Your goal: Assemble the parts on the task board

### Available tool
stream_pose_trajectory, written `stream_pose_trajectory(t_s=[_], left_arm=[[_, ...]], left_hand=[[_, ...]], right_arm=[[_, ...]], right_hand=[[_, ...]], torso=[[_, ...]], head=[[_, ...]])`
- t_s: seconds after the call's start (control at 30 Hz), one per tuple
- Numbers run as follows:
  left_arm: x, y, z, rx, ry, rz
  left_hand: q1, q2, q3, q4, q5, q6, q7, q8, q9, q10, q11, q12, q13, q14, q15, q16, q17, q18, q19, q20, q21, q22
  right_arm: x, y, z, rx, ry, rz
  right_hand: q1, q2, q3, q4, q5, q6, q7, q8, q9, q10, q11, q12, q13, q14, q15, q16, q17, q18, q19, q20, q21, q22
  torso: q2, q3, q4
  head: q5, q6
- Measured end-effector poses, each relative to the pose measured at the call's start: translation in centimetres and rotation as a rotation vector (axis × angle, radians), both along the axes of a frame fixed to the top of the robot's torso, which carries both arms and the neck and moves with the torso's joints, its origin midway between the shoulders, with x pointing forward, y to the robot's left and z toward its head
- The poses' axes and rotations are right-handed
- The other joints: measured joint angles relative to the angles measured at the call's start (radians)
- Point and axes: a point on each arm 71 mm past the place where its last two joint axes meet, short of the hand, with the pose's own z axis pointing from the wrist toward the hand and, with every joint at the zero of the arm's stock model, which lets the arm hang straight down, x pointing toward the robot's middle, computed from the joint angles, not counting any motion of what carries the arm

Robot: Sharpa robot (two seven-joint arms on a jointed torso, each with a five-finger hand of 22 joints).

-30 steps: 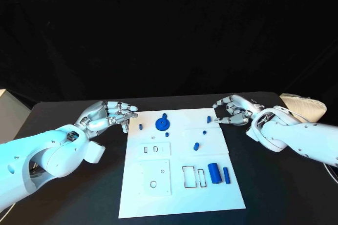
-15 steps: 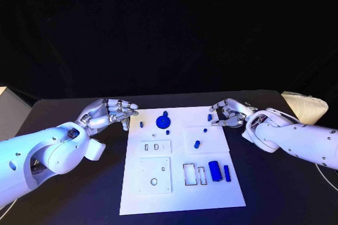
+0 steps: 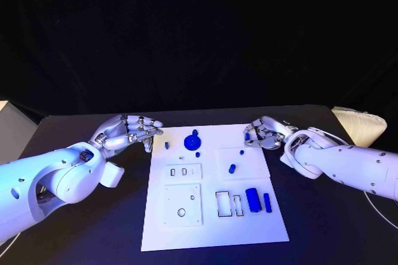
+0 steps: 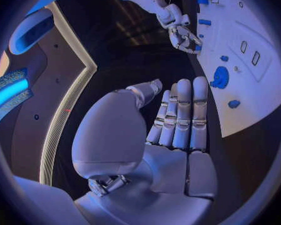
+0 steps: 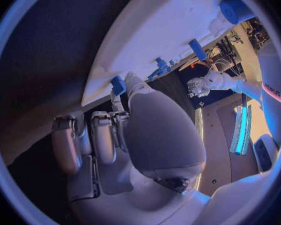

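Note:
The white task board [image 3: 207, 230] lies mid-table. My right hand [image 3: 267, 133] is at its far right edge; thumb and a finger pinch a small blue part [image 3: 247, 137], which still sits at the board's edge [image 5: 118, 84]. The other fingers [image 5: 84, 140] are curled in. My left hand [image 3: 129, 133] hovers off the far left corner, loosely bent and holding nothing [image 4: 172, 130]. A round blue part [image 3: 192, 142] lies between the hands. A blue cylinder [image 3: 253, 199] and a thin blue bar [image 3: 267, 202] lie at the near right.
Small blue parts lie at the board's far left [image 3: 166, 145], near the round part [image 3: 197, 154] and mid-right [image 3: 232, 168]. Slotted white insets [image 3: 182, 173] and rectangular cut-outs [image 3: 228, 206] mark the board. A pale object [image 3: 358, 124] sits at the table's right edge.
My right hand has shifted slightly left to the small blue part and its fingers are now round it. The left hand has hardly moved.

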Motion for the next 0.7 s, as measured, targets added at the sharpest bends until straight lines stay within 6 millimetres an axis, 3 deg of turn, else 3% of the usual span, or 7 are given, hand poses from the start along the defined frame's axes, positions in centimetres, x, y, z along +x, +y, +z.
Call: stream_pose_trajectory(t_s=[0.27, 0.7], left_arm=[[0.00, 0.03, -0.01, 0.002, 0.000, 0.000], [0.00, 0.08, -0.03, 0.003, 0.001, 0.000]], left_hand=[[0.000, 0.000, 0.000, 0.000, 0.000, 0.000, 0.000, 0.000, 0.000, 0.000, 0.000, 0.000, 0.000, 0.000, 0.000, 0.000, 0.000, 0.000, 0.000, 0.000, 0.000, 0.000], [0.000, 0.000, 0.000, 0.000, 0.000, 0.000, 0.000, 0.000, 0.000, 0.000, 0.000, 0.000, 0.001, 0.000, 0.000, 0.000, 0.000, 0.000, 0.000, 0.000, 0.000, 0.000]], right_arm=[[0.05, 0.10, -0.12, 0.004, 0.008, -0.004], [0.08, 0.03, -0.16, 0.005, 0.012, -0.013]], right_hand=[[-0.008, 0.008, 0.016, 0.000, 0.004, 0.023, -0.012, 0.011, 0.002, -0.001, -0.008, 0.000, 0.000, 0.000, -0.007, 0.000, 0.000, 0.000, 0.000, -0.008, 0.000, 0.000], [-0.002, 0.013, 0.026, -0.002, 0.008, 0.024, -0.014, 0.015, 0.002, -0.004, -0.011, 0.006, 0.001, 0.000, -0.014, 0.000, 0.000, 0.000, 0.000, -0.008, 0.000, 0.001]], torso=[[-0.001, 0.0001, -0.0004], [-0.001, 0.0003, -0.0004]], head=[[0.000, -0.003], [-0.001, -0.004]])
